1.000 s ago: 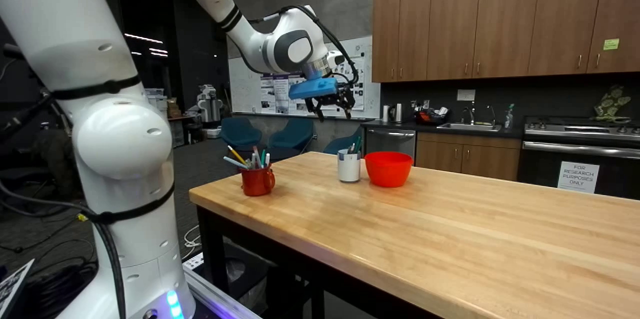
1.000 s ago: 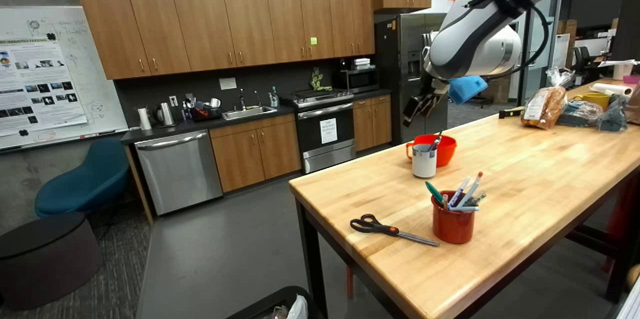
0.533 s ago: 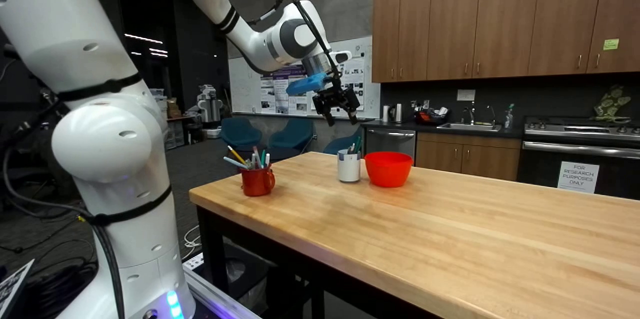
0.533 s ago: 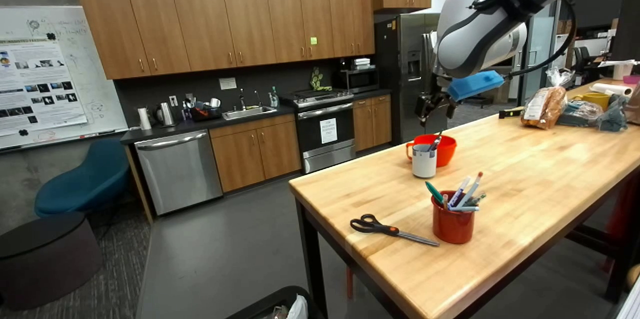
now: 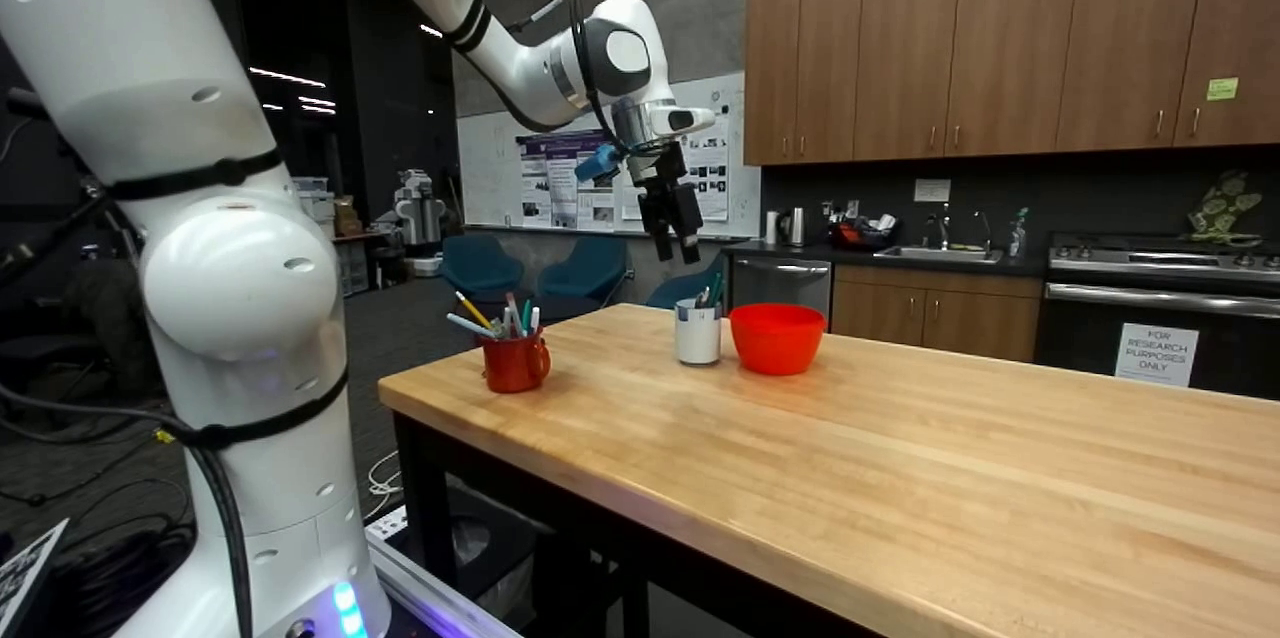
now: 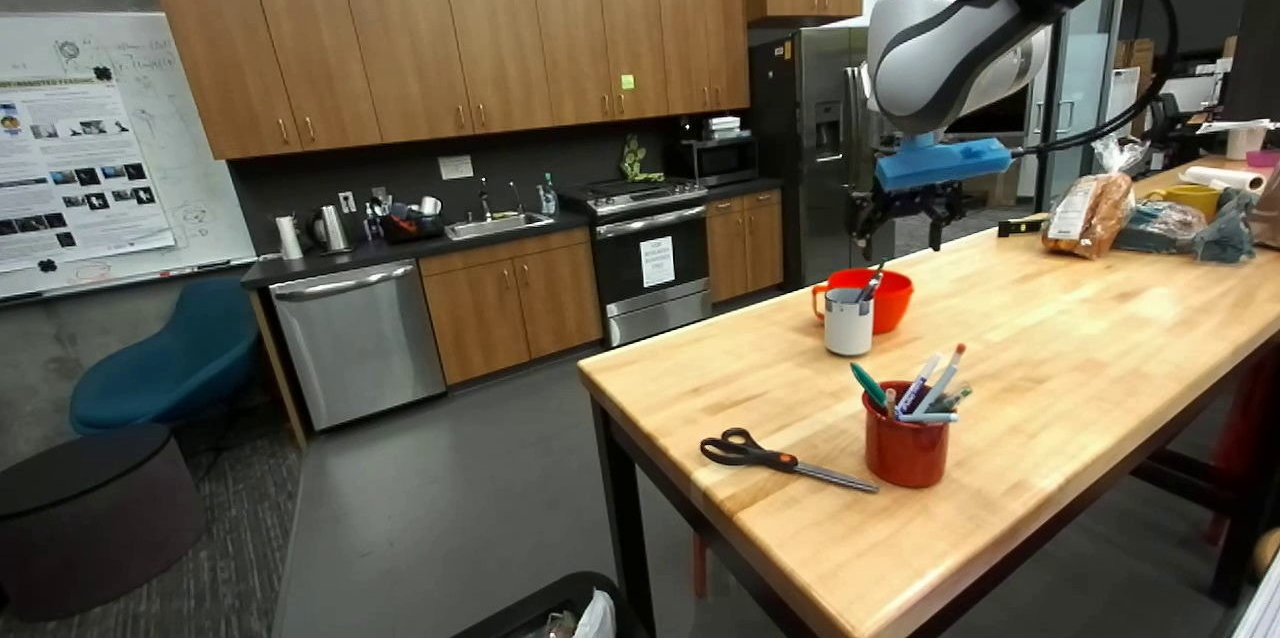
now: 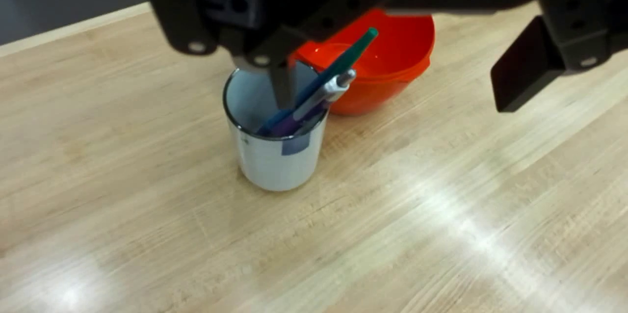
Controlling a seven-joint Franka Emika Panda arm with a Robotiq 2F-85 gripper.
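Above table (image 7: 147, 234), fingers (image 7: 526, 68) spread near white cup (image 7: 274, 163), pens (image 7: 319, 99) inside.

White mug (image 7: 274, 168), dark-rimmed, upright on the wooden tabletop (image 7: 196, 244). In the wrist view: blue-grey patch just under the rim, at 5 o'clock from the mouth's centre; rim near 12 o'clock partly hidden. Inside, a blue-green pen (image 7: 341, 64) and a white-and-purple pen (image 7: 316, 101), close together, both aslant, upper ends standing out past the rim between 1 and 2 o'clock; lower ends blurred. In an exterior view, red bowl (image 5: 778, 343) just beside the mug at its 3 o'clock, narrow gap between.
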